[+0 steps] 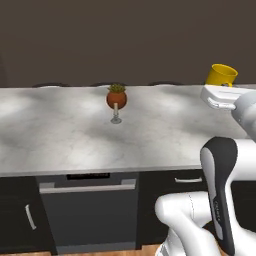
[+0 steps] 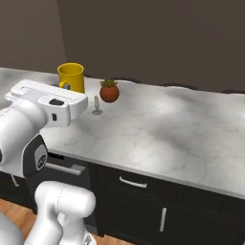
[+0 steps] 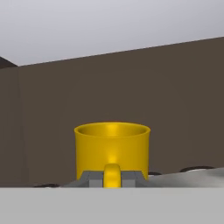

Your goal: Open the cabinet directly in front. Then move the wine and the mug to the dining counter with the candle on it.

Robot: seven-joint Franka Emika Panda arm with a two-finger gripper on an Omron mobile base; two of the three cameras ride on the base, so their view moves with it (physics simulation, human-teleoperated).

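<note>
The yellow mug stands upright over the right part of the white-grey marbled dining counter. My gripper is shut on its side handle, which points back at the hand. The white hand covers the mug's base, so I cannot tell whether it rests on the top. The candle, a thin pale stick on a clear base, apart from the red-brown ball with a green tuft behind it, stands mid-counter, left of the mug in the left base view. The wine and the cabinet are out of view.
A dark dishwasher front and dark base cabinets with short pale handles sit under the counter. A dark brown wall rises behind it. Bare marble stretches to both sides of the candle.
</note>
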